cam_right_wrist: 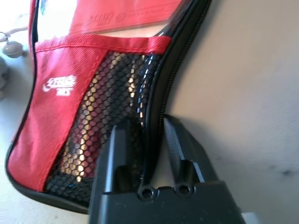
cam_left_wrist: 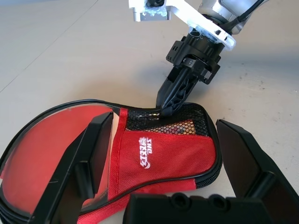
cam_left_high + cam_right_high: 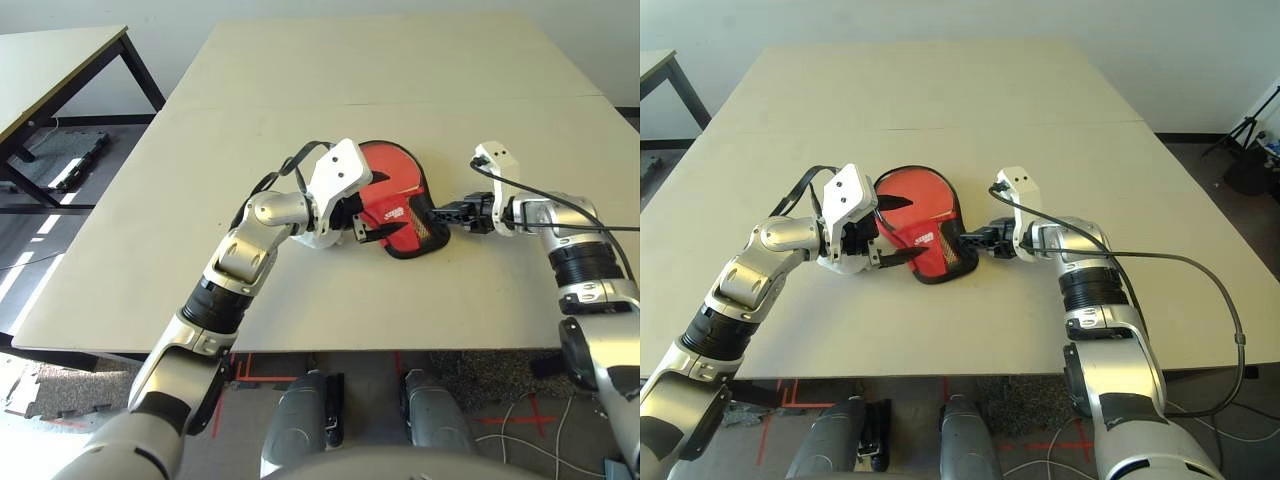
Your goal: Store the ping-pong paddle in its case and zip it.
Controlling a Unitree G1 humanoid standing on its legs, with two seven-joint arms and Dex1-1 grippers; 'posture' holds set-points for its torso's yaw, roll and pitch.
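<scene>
Reaching inward from the robot's right, the right arm (image 3: 1095,290) is closing its fingers around the case's (image 2: 173,154) mesh-side edge. The left arm (image 3: 245,250) angles forward, its fingers (image 3: 383,232) spread above the case, which lies on the bench (image 3: 330,80) with the paddle (image 2: 60,149) inside.

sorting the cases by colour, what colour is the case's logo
White; the logo shows best in left wrist view

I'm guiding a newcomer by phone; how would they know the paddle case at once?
On the big beige table, look between the robot's two silver arms. The case is a flat, paddle-shaped red cover edged in black, with the right hand's fingers closing on its mesh side. Its small white logo sets it apart.
</scene>
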